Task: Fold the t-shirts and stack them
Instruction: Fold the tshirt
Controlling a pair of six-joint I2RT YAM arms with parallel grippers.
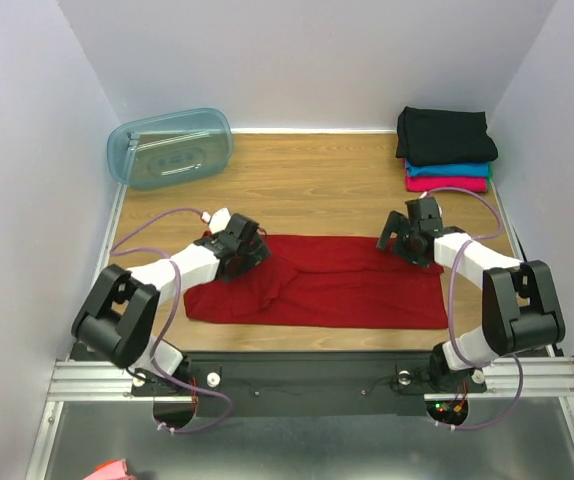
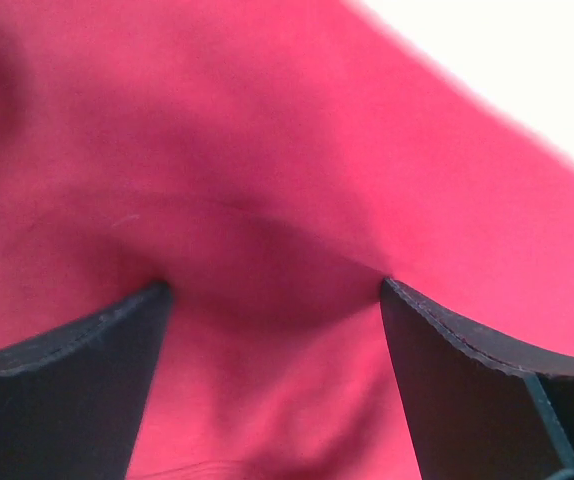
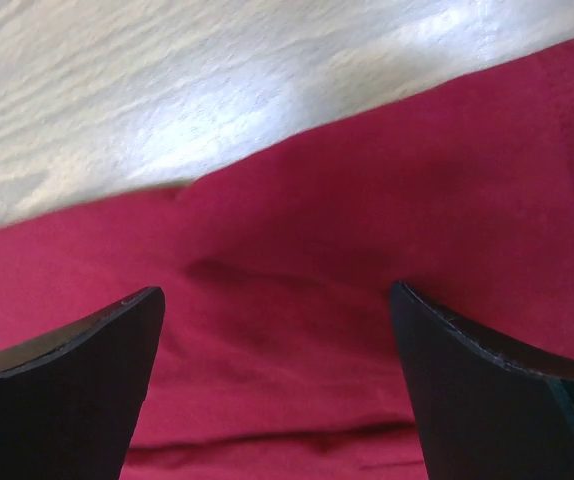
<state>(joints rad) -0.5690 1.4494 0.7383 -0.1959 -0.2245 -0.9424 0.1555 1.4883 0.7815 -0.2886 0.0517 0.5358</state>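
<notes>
Red shirt (image 1: 337,285) lay mid-frame on bench (image 1: 307,190), folded into long band; I judged final folds, stacking left. Black shirt (image 1: 442,135), teal shirt (image 1: 449,170), magenta shirt (image 1: 445,184) stacked upper right. Left claw (image 1: 252,250), right claw (image 1: 395,238) spread, empty, over its ends.

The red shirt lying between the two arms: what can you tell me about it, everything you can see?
The red t-shirt is deep red, soft matte cloth. It lies on the wooden table as a long flat band running left to right, apparently folded. Its left end is rumpled and wider. The right end is squarer, with a stitched seam showing. The left gripper and right gripper, both open, sit at its far edge, one near each end, close against the cloth.
</notes>
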